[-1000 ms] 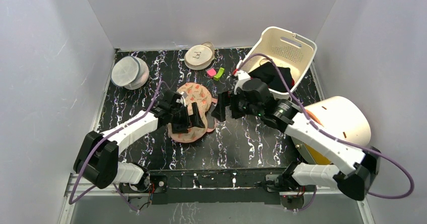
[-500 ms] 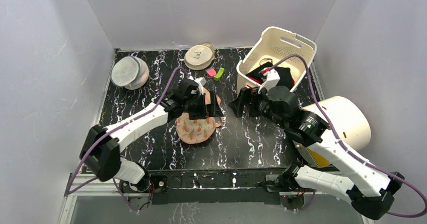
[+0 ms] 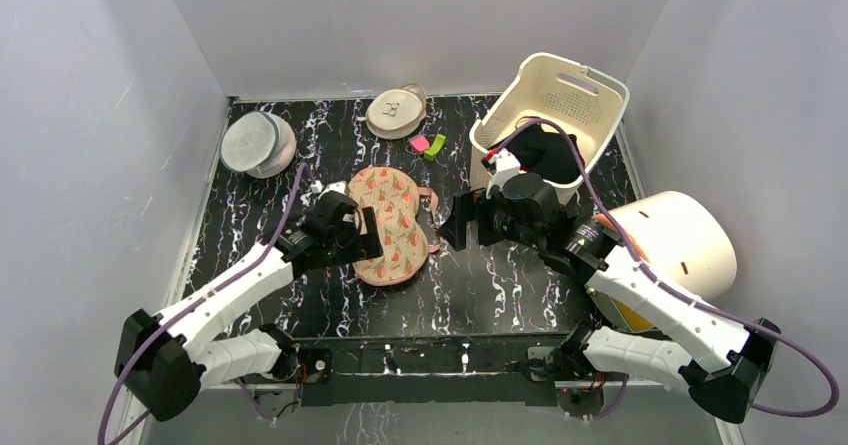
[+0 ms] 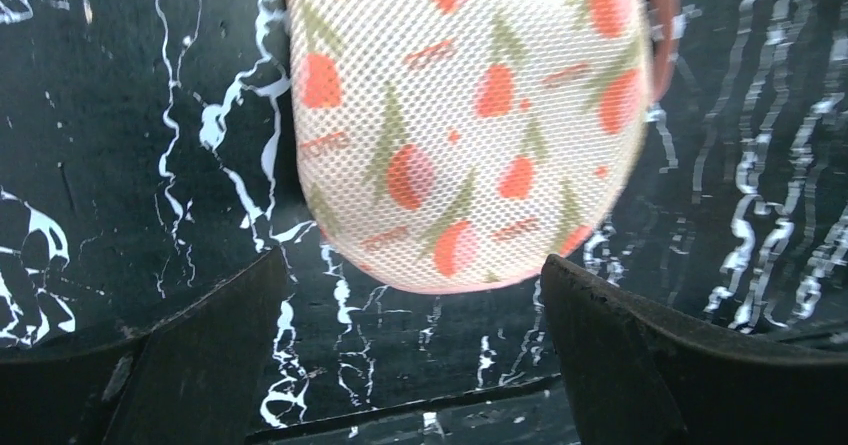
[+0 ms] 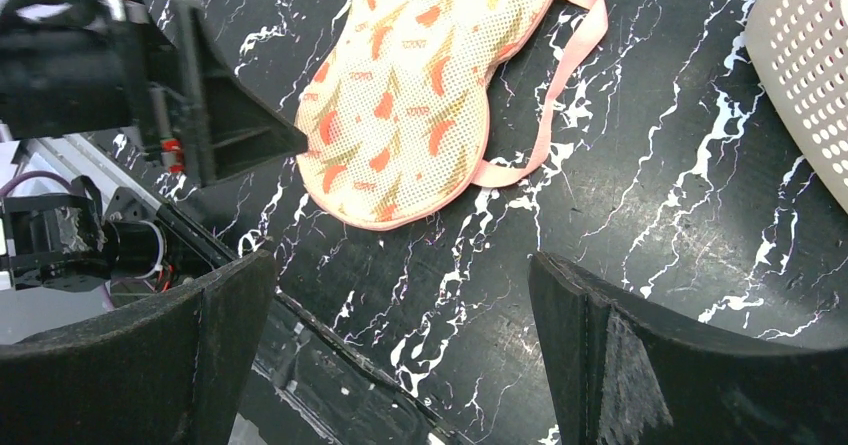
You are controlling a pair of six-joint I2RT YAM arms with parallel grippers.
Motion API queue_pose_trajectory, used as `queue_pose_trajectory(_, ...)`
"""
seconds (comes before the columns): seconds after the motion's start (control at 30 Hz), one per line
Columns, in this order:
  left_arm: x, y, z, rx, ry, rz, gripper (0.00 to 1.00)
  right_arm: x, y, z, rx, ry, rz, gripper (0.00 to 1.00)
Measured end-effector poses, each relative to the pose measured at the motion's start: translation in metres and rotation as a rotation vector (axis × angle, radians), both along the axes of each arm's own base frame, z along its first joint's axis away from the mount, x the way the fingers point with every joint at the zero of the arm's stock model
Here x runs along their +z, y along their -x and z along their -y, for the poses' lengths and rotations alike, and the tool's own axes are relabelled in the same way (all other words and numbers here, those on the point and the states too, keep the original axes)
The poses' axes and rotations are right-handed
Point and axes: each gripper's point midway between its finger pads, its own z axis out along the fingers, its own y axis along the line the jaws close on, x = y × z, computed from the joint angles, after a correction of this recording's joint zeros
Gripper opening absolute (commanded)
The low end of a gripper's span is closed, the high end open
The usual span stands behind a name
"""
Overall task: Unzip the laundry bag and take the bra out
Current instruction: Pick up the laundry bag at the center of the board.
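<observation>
The laundry bag (image 3: 395, 223), a two-lobed beige-pink mesh pouch with red-and-green prints, lies flat on the black marbled table. Its pink loop (image 5: 563, 75) trails off its right side. My left gripper (image 3: 366, 237) is open at the bag's left edge; in the left wrist view (image 4: 415, 280) its jaws stand wide apart, just short of the bag's rounded end (image 4: 460, 115). My right gripper (image 3: 452, 223) is open and empty to the right of the bag, above bare table (image 5: 400, 270), with the bag (image 5: 420, 85) ahead. The bra is hidden.
A white basket (image 3: 592, 100) with black clothes (image 3: 545, 150) stands at the back right. A white drum (image 3: 680, 240) lies on its side at the right. A round grey-white pouch (image 3: 257, 142) and a beige disc pouch (image 3: 395, 112) sit at the back. Pink and green clips (image 3: 427, 145) lie between the beige pouch and the basket.
My left gripper has pulled back to the left off the bag. The bag now lies flat with both lobes showing. My right gripper has moved right, then a little back toward the bag.
</observation>
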Motion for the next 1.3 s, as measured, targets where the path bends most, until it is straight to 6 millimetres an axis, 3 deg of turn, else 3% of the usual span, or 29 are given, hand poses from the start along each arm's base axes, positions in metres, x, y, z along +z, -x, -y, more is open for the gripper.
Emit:
queue_pose_trajectory(0.17,-0.036,0.005,-0.002,0.018,-0.06,-0.103,0.92,0.003,0.001,0.001,0.004,-0.006,0.006,0.98)
queue_pose_trajectory(0.37,-0.048,0.008,0.027,-0.039,0.059,-0.165,0.82,0.017,0.007,0.007,0.0,-0.039,0.039,0.98)
queue_pose_trajectory(0.47,-0.046,0.007,0.052,-0.08,0.163,-0.186,0.83,0.019,0.009,0.01,-0.005,-0.046,0.047,0.98)
queue_pose_trajectory(0.63,-0.039,0.01,0.092,-0.191,0.283,-0.203,0.98,0.018,0.008,0.011,-0.009,-0.042,0.045,0.98)
queue_pose_trajectory(0.73,-0.024,0.008,0.116,-0.277,0.319,-0.178,0.98,0.015,0.008,0.011,-0.012,-0.032,0.037,0.98)
queue_pose_trajectory(0.83,-0.003,0.002,0.127,-0.361,0.325,-0.104,0.98,0.012,0.007,0.013,-0.021,-0.019,0.032,0.98)
queue_pose_trajectory(1.03,0.025,-0.005,0.099,-0.501,0.182,0.127,0.98,0.014,0.007,0.021,-0.048,-0.009,0.046,0.98)
queue_pose_trajectory(1.17,0.048,0.004,0.069,-0.691,0.072,0.434,0.98,0.025,0.01,0.032,-0.075,-0.024,0.081,0.98)
queue_pose_trajectory(1.3,0.051,0.015,0.056,-0.932,-0.056,0.673,0.88,0.04,0.012,0.042,-0.102,-0.058,0.129,0.98)
